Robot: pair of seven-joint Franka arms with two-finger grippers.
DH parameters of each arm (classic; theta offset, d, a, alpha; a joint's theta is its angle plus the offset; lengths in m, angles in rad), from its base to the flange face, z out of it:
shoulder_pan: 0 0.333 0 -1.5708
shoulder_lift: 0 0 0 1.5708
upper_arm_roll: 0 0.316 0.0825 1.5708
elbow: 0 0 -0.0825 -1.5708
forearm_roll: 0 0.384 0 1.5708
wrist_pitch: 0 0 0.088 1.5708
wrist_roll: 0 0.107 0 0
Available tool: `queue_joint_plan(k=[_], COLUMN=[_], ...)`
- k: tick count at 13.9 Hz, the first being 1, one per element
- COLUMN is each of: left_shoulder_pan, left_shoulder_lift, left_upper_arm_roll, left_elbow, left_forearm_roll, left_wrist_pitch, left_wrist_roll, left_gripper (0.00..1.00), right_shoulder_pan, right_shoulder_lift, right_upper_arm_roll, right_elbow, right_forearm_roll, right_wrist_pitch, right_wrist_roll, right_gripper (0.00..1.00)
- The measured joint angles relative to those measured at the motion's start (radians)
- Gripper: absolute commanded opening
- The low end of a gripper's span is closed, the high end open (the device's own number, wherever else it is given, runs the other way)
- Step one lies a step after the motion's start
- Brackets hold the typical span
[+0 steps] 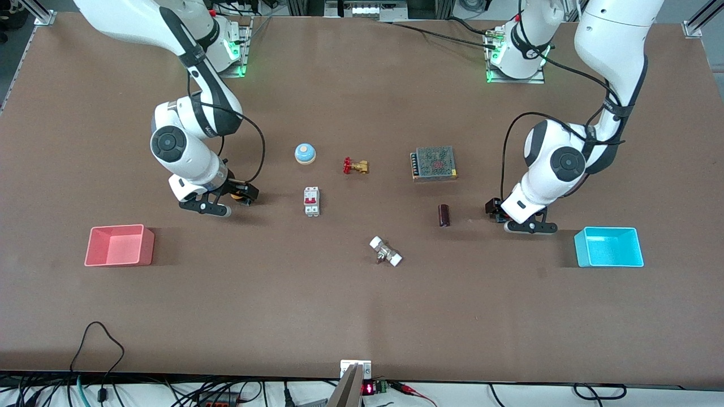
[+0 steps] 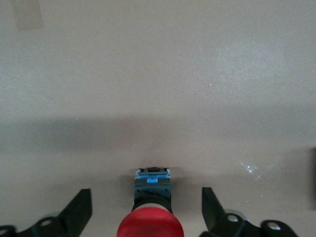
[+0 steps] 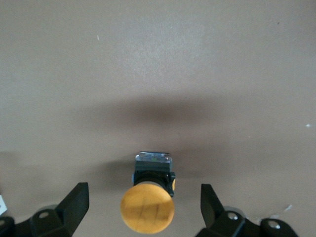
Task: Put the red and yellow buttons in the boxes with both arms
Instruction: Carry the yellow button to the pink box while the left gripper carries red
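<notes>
The red button [image 2: 150, 219] lies on its side on the table between the open fingers [image 2: 79, 210] of my left gripper [image 2: 146, 191], which do not touch it. In the front view my left gripper [image 1: 494, 210] is low over the table beside the cyan box [image 1: 611, 261] and hides that button. The yellow button [image 3: 148, 207] lies on its side between the open fingers [image 3: 74, 202] of my right gripper [image 3: 143, 187], untouched. In the front view my right gripper [image 1: 240, 195] is around the yellow button [image 1: 235, 196], farther from the camera than the pink-red box [image 1: 119, 260]. Both boxes are empty.
Between the arms lie a blue dome [image 1: 305, 153], a brass valve with a red handle [image 1: 356, 166], a white circuit breaker [image 1: 311, 201], a mesh-topped power supply [image 1: 434, 163], a dark cylinder [image 1: 444, 215] and a white-capped fitting [image 1: 386, 251].
</notes>
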Motion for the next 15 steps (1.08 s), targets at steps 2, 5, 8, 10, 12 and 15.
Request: queue_joint_plan(k=[2,5,8,10,12,15], left_shoulder_pan=[0.000,0.000,-0.002,-0.001,0.007,0.057], left_shoulder_lift=[0.000,0.000,-0.001,-0.012,-0.037,-0.082], left_upper_arm_roll=[0.000,0.000,0.000,0.001,0.010,0.022], left_elbow=[-0.004,-0.008,-0.009,0.003,0.049,0.191], left_forearm_roll=[0.000,0.000,0.000,0.000,0.000,0.000], left_wrist_pitch=[0.012,0.012,0.014,0.020,-0.030,-0.283], left_wrist_roll=[-0.001,-0.009,-0.024,-0.020,0.018,0.092], left_gripper=[0.66,0.37,0.25,0.24,0.25,0.25], right_shoulder_pan=[0.000,0.000,0.000,0.000,0.000,0.000], right_shoulder_lift=[0.009,0.010,0.010,0.011,0.013,0.014], right_upper_arm_roll=[0.000,0.000,0.000,0.000,0.001,0.001], right_elbow=[0.000,0.000,0.000,0.000,0.000,0.000], right_forearm_roll=[0.000,0.000,0.000,0.000,-0.001,-0.002], right_wrist_pitch=[0.002,0.002,0.002,0.002,0.002,0.002], right_wrist_roll=[0.002,0.014,0.016,0.017,0.017,0.017], right_gripper=[1.00,0.87,0.61,0.50,0.35,0.28])
